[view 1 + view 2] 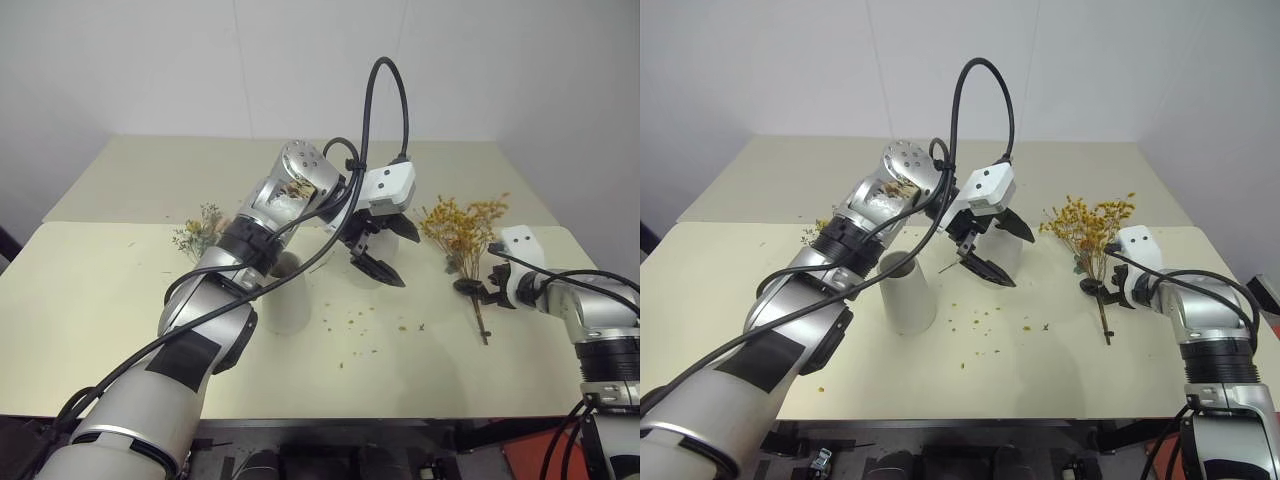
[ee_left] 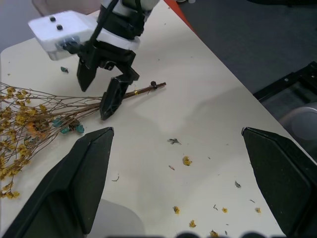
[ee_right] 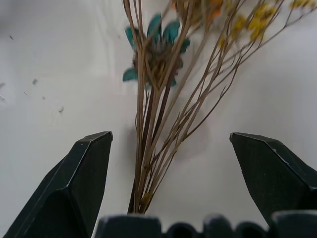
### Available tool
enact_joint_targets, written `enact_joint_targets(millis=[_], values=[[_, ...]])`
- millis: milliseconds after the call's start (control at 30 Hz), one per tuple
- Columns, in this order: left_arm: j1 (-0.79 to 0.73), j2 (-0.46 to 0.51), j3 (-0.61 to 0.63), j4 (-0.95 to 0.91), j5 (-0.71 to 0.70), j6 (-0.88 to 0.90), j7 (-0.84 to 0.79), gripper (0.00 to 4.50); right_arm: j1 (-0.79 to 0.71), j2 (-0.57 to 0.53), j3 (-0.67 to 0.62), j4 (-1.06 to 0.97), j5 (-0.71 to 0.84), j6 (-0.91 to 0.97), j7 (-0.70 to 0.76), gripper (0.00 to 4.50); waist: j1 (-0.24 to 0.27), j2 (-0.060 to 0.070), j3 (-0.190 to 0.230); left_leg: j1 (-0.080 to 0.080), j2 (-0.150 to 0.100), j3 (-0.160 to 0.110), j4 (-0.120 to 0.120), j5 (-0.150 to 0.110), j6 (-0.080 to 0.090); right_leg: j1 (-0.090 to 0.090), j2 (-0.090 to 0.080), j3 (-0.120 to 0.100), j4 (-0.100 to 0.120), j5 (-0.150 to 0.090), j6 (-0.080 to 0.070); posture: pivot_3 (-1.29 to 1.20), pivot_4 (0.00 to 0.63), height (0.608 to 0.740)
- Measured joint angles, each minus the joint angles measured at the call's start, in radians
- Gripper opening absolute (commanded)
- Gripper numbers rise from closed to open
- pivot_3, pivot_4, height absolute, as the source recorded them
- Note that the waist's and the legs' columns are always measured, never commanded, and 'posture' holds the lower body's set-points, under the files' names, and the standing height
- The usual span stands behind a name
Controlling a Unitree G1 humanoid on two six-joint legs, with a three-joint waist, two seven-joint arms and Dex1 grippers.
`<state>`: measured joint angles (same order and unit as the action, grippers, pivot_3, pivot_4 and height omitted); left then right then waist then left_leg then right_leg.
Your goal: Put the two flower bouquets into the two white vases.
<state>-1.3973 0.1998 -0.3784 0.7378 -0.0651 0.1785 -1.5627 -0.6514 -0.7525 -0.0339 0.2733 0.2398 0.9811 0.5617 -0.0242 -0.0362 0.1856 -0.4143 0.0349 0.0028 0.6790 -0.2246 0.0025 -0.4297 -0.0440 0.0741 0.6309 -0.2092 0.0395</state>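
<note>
At centre right of the head views, the yellow-orange dried flower bouquet (image 1: 1095, 228) lies on the cream worktop (image 1: 730, 290), stems toward the robot. The open right end effector (image 1: 1108, 291) straddles them; the open left end effector (image 1: 992, 248) hovers farther away.

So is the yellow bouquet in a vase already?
No, the yellow bouquet lies flat on the table, with the open right tool at its stems.

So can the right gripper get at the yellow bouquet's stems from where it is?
Probably yes: the right gripper is open, its fingers straddling the yellow bouquet stems on the table, nothing between.
</note>
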Motion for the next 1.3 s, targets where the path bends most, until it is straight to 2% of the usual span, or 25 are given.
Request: enact_joint_targets(millis=[33, 100, 467, 633, 733, 867, 1000, 1167, 1300], values=[[0.0, -0.002, 0.0, 0.0, 0.003, 0.0, 0.001, 4.5, -0.008, 0.003, 0.003, 0.017, -0.002, -0.008, 0.004, 4.1, 0.0, 0.0, 0.0, 0.0, 0.0, 0.0, 0.0, 0.0, 0.0, 0.0, 0.0, 0.0, 0.0, 0.0, 0.0, 0.0, 0.15, 0.74], [0.001, -0.003, 0.0, -0.001, 0.005, 0.001, 0.003, 4.5, -0.02, 0.005, 0.009, 0.045, -0.004, -0.021, 0.016, 3.66, -0.001, 0.0, 0.0, 0.0, 0.0, 0.0, 0.0, 0.0, 0.0, 0.0, 0.0, 0.0, 0.0, 0.0, 0.0, 0.0, 0.15, 0.74], [0.042, 0.015, 0.004, -0.07, 0.005, 0.041, 0.01, 4.5, -0.08, 0.013, 0.048, 0.167, -0.043, -0.058, 0.066, 0.02, -0.016, 0.0, 0.0, 0.0, 0.0, 0.0, 0.0, 0.0, 0.0, 0.0, 0.0, 0.0, 0.0, 0.0, 0.0, 0.0, 0.15, 0.74], [0.042, 0.016, 0.01, -0.073, 0.001, 0.045, 0.021, 4.5, -0.072, 0.014, 0.04, 0.152, -0.043, -0.057, 0.056, 0.02, -0.018, 0.0, 0.0, 0.0, 0.0, -0.001, 0.0, 0.0, 0.0, 0.0, 0.0, 0.0, 0.001, 0.0, 0.0, 0.0, 0.15, 0.74], [0.042, 0.015, 0.053, -0.073, -0.018, 0.054, 0.063, 4.5, -0.022, 0.037, -0.027, 0.075, -0.048, -0.067, -0.037, 0.02, -0.017, 0.0, 0.0, 0.0, 0.0, -0.001, 0.0, 0.0, 0.0, 0.0, 0.0, 0.0, 0.001, 0.0, 0.0, 0.0, 0.15, 0.74], [0.042, 0.033, 0.127, -0.074, -0.057, 0.096, 0.109, 4.5, 0.076, 0.094, -0.123, -0.103, -0.094, -0.217, -0.214, 0.02, -0.02, 0.001, 0.0, -0.001, 0.0, -0.001, 0.0, 0.0, 0.0, -0.001, 0.0, 0.0, 0.001, -0.001, 0.001, 0.0, 0.15, 0.74], [0.042, 0.117, 0.177, -0.136, -0.095, 0.165, 0.11, 4.5, 0.098, 0.193, -0.252, -0.264, -0.108, -0.472, -0.377, 0.02, -0.027, 0.001, 0.0, -0.002, -0.001, -0.001, 0.0, 0.0, 0.0, -0.008, 0.001, 0.004, 0.01, -0.001, 0.001, 0.0, 0.15, 0.74], [0.061, 0.269, 0.208, -0.155, -0.089, 0.169, 0.115, 4.5, -0.02, 0.295, -0.37, -0.39, -0.012, -0.554, -0.46, 0.02, -0.034, 0.002, 0.0, 0.001, -0.001, -0.001, 0.0, 0.001, 0.0, -0.008, 0.001, 0.005, 0.015, 0.0, 0.001, 0.0, 0.15, 0.74], [0.078, 0.368, 0.208, -0.129, -0.059, 0.144, 0.118, 4.5, -0.092, 0.395, -0.363, -0.46, 0.078, -0.584, -0.468, 0.02, -0.043, 0.002, 0.0, 0.001, -0.001, -0.001, 0.0, 0.001, 0.001, -0.008, 0.002, 0.005, 0.015, 0.0, 0.0, 0.0, 0.15, 0.74]])
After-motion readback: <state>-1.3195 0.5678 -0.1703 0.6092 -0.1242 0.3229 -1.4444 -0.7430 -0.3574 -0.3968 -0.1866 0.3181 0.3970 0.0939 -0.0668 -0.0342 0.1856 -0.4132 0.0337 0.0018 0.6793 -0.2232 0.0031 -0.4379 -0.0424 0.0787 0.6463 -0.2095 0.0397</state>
